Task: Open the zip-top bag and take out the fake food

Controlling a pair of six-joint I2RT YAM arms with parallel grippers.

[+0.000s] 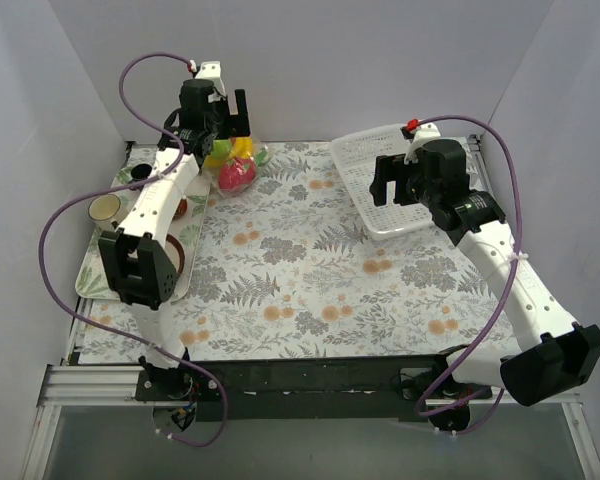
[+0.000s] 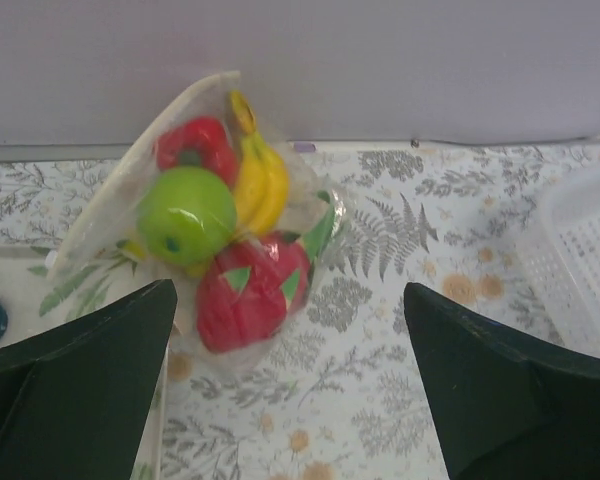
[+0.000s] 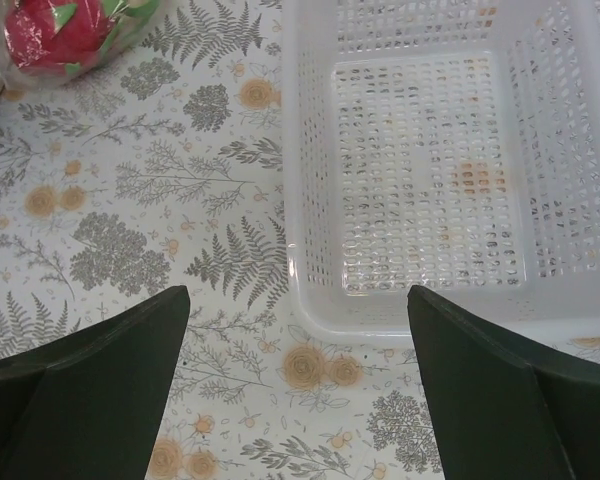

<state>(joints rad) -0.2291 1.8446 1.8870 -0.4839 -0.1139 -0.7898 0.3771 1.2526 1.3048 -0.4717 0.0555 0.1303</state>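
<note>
From above, the left pincer (image 1: 227,122) hangs at the far left of the fern-printed tabletop (image 1: 300,280), over the zip-top bag (image 1: 236,166), which lies just beside a tray (image 1: 88,272) carrying a mug (image 1: 105,208). The right pincer (image 1: 394,188) hovers above a white perforated basket (image 1: 355,150) at the far right, well apart from the bag. In the left wrist view, the pincer's dark fingers (image 2: 80,390) are spread wide and hold nothing. The bag lies between and beyond them, with the fake food inside: a green apple (image 2: 185,213), red pepper (image 2: 195,145), yellow banana (image 2: 260,180) and pink-red fruit (image 2: 248,292). In the right wrist view, that pincer is likewise spread and empty above the basket's near rim, with a corner of the bag at upper left.
</note>
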